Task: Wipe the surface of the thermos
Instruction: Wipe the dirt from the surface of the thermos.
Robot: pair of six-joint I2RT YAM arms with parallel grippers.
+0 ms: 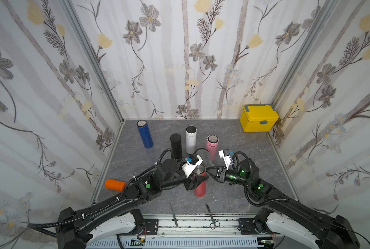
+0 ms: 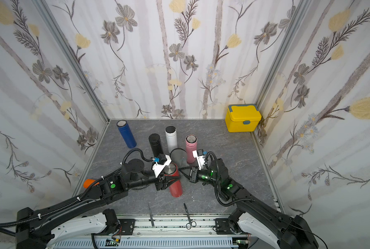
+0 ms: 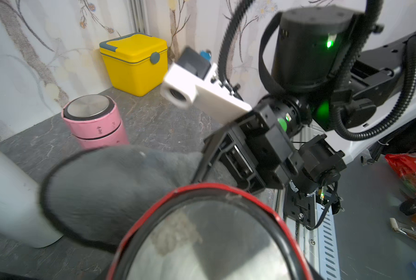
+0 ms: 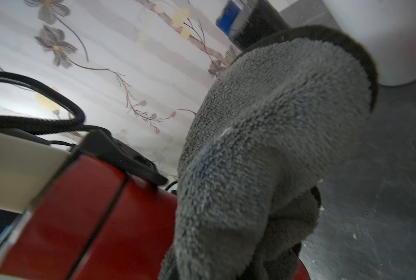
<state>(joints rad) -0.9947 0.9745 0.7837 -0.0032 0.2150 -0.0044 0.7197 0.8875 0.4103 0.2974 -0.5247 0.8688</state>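
The red thermos (image 1: 200, 187) with a steel-topped lid (image 3: 202, 242) is held upright in the air over the middle front of the table. My left gripper (image 1: 199, 179) comes in from the left and is shut on its upper body. My right gripper (image 1: 211, 171) sits just right of the thermos, shut on a grey fluffy cloth (image 4: 262, 145). The cloth (image 3: 110, 191) bulges out behind and beside the lid, and in the right wrist view it lies against the thermos's red side (image 4: 80, 218). My own fingertips are hidden in both wrist views.
Behind stand a black thermos (image 1: 176, 145), a white one (image 1: 190, 139), a pink one (image 1: 211, 144) and a blue one (image 1: 145, 134). An orange thermos (image 1: 115, 184) lies at the left edge. A yellow box (image 1: 258, 118) sits back right. Scissors (image 1: 212, 217) and a thin tool (image 1: 173, 214) lie in front.
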